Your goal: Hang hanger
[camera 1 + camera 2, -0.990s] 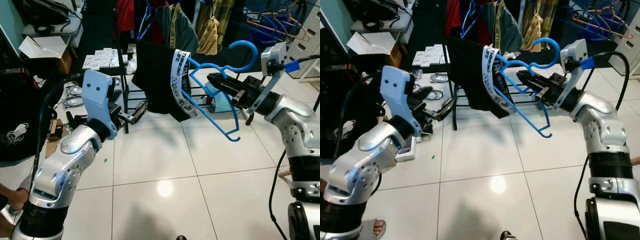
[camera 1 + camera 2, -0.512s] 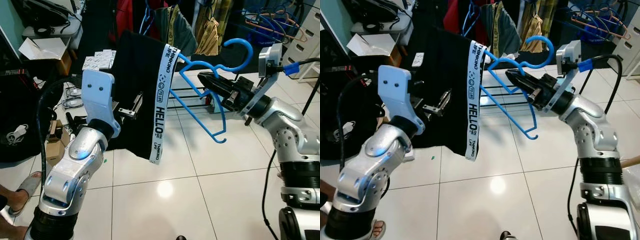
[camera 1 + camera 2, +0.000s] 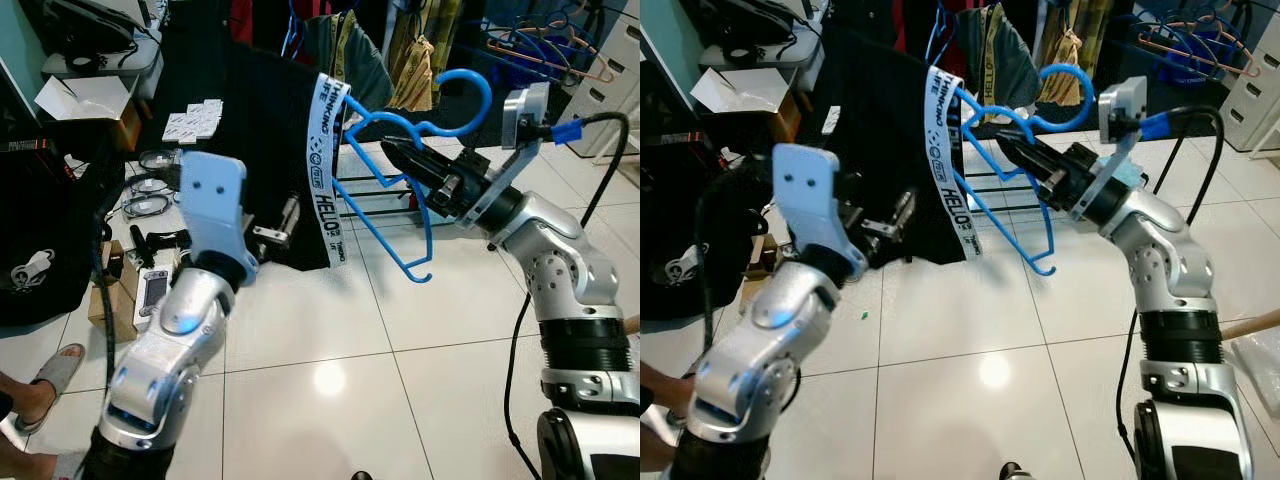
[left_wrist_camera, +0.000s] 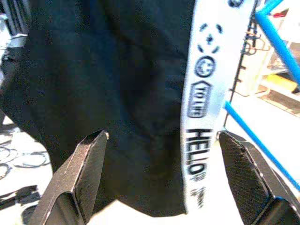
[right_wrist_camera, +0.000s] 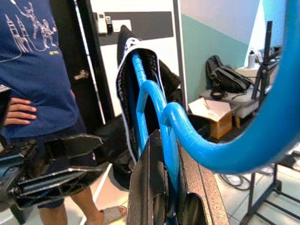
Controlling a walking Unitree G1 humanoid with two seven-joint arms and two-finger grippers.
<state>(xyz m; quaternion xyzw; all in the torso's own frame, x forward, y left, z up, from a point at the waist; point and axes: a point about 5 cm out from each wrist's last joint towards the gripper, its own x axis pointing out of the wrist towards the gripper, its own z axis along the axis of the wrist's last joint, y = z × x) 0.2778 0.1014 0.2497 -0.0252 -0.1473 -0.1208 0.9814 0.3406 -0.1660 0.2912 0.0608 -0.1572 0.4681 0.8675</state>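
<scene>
A blue plastic hanger [image 3: 462,76] carries a black garment [image 3: 265,130] with a white "HELLO" band [image 3: 325,170]. My right gripper [image 3: 392,147] is shut on the hanger just below its hook, holding it up in front of the clothes rack. In the right wrist view the blue hanger [image 5: 159,108] runs between the fingers. My left gripper [image 3: 283,222] is open at the garment's lower edge. In the left wrist view its fingers [image 4: 79,173] stand wide apart, with the garment [image 4: 117,93] and band [image 4: 199,117] just beyond them.
A clothes rack [image 3: 350,40] with hung clothes and spare hangers stands behind. Boxes and cables [image 3: 150,180] litter the floor at left. White drawers [image 3: 620,70] are at far right. A person's sandalled foot [image 3: 50,365] is at lower left, and a person in a blue shirt [image 5: 37,70] stands nearby.
My right arm has carried the hanger leftward and the garment has swung with it. My left arm has kept its gripper almost in place near the garment's lower edge.
</scene>
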